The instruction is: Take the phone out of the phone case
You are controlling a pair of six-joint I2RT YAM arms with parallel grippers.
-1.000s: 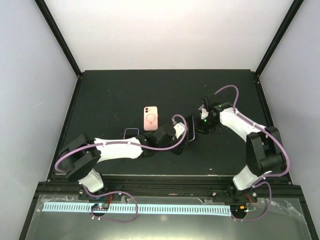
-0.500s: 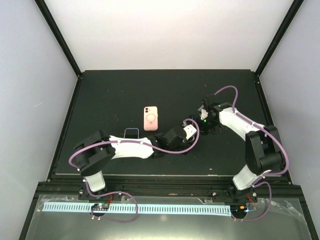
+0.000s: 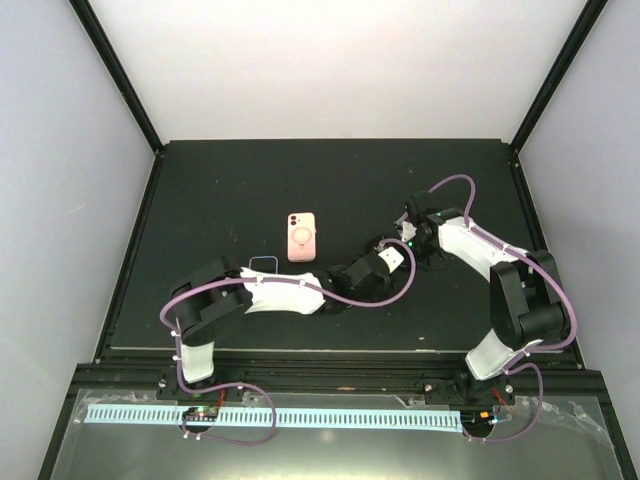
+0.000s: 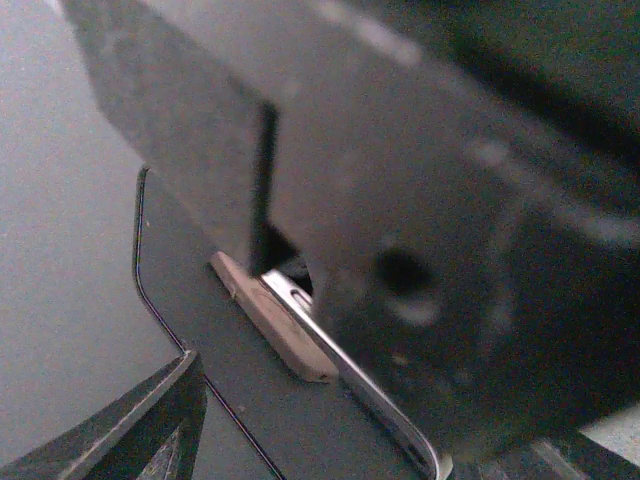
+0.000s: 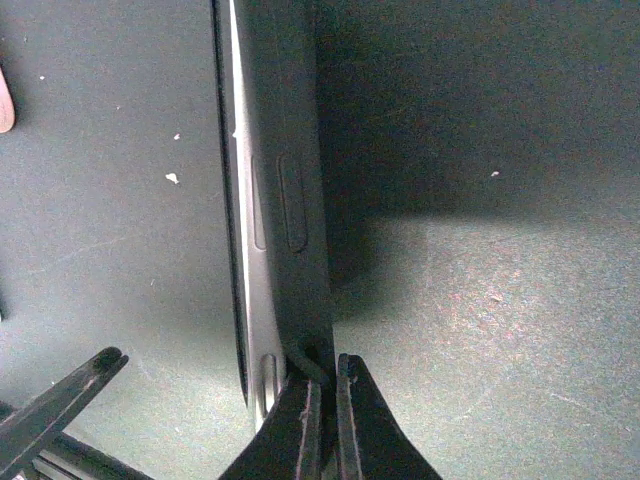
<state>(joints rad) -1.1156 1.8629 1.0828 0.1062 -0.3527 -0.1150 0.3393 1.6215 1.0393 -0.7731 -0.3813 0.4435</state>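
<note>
The salmon-pink phone case [image 3: 303, 237] lies flat, its long axis away from the arms, left of both hands. The half-open left hand [image 3: 400, 252], apparently empty, is nearer; the right hand [image 5: 322, 395] is closed.

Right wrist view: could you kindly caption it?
Shut right gripper at the grey edge of the phone, side buttons visible.

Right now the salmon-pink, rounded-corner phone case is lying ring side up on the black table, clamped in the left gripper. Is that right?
Not quite. The phone case does lie ring side up on the black table, but it is not clamped in the left gripper. It lies free, and that gripper is well off to its right. The top external view shows this.
</note>
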